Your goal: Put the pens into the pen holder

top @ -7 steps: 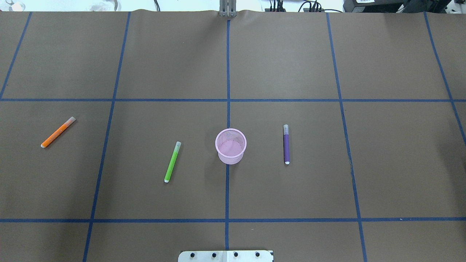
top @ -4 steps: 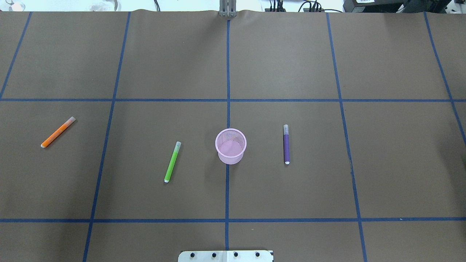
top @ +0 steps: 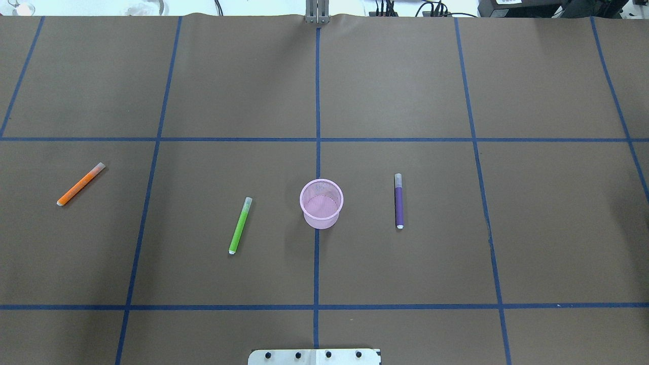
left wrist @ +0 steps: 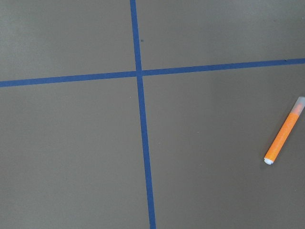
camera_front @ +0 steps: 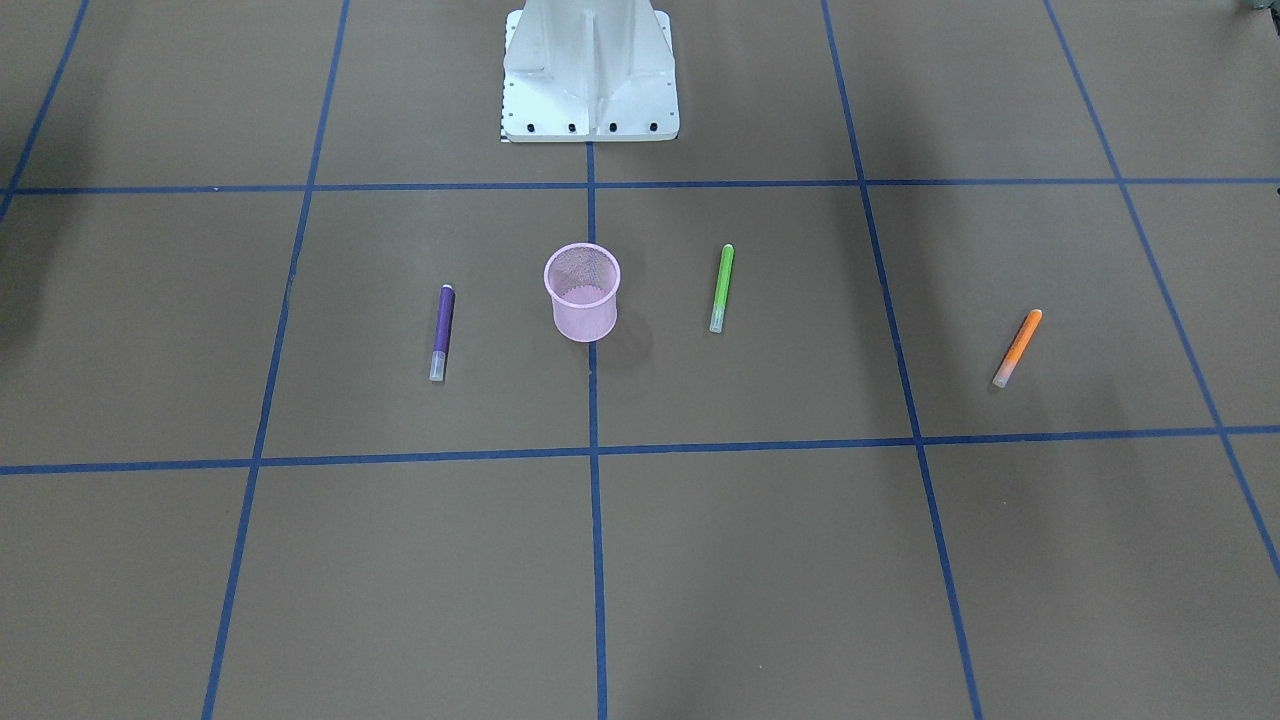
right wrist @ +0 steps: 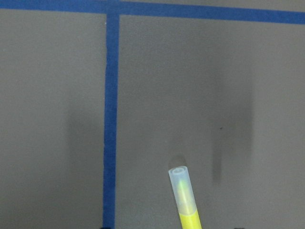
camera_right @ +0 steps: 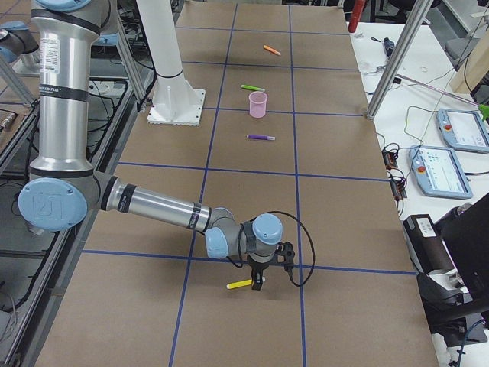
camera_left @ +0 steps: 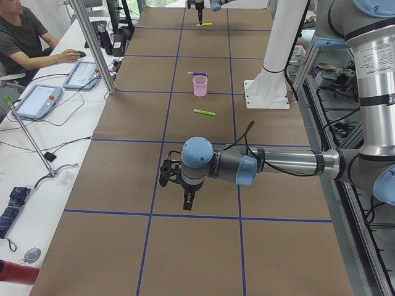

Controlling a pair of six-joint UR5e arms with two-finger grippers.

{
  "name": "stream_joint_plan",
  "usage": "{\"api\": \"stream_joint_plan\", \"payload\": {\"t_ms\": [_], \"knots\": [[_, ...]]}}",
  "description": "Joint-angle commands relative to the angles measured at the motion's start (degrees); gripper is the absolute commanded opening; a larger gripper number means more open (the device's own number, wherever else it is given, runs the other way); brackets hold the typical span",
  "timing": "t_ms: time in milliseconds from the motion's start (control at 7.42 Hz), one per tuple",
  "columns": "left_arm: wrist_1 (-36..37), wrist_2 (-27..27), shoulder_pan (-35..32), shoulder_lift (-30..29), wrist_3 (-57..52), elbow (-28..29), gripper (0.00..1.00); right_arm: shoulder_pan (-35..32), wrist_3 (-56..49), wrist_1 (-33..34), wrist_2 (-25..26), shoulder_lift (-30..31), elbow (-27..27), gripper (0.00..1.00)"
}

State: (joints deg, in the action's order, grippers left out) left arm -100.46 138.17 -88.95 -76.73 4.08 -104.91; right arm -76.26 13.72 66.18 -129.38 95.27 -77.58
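You are looking at a table (top: pixel 405 76) covered in brown paper with a blue tape grid, and over the last second nothing on it has moved in the overhead view. The collecting has not yet reached the cup.

The near arm in the left side view holds the left gripper (camera_left: pixel 188 200) high over the paper, well out on the robot's left of the cup. You cannot tell from that view whether its jaws are wide or narrow. The right gripper (camera_right: pixel 258 284) sits far out on the cup's other side, at a pale yellow pen (camera_right: pixel 240 284). It is not clamped on that pen.

The round pink wire-mesh pen holder (top: pixel 321 203) stands upright on the centre tape line and looks empty.

The bright green marker-like pen (top: pixel 240 225) lies near the holder on the robot's left. The slim purple pen (top: pixel 399 201) lies near it on the right. The orange pen (top: pixel 81 184) lies well apart, far left, and shows at the edge of the left wrist view. All have pale translucent caps.
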Motion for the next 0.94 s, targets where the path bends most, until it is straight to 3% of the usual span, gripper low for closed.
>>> {"api": "stream_joint_plan", "payload": {"t_ms": [0,135,809], "knots": [[0.0,0.1,0.0,0.0,0.0,0.0,1.00,0.1,0.0,0.0,0.1,-0.2,0.8,0.80],[0.0,0.1,0.0,0.0,0.0,0.0,1.00,0.1,0.0,0.0,0.1,-0.3,1.1,0.70],[-1.1,0.1,0.0,0.0,0.0,-0.2,1.00,0.4,0.1,0.1,0.0,-0.5,2.5,0.69]]}}
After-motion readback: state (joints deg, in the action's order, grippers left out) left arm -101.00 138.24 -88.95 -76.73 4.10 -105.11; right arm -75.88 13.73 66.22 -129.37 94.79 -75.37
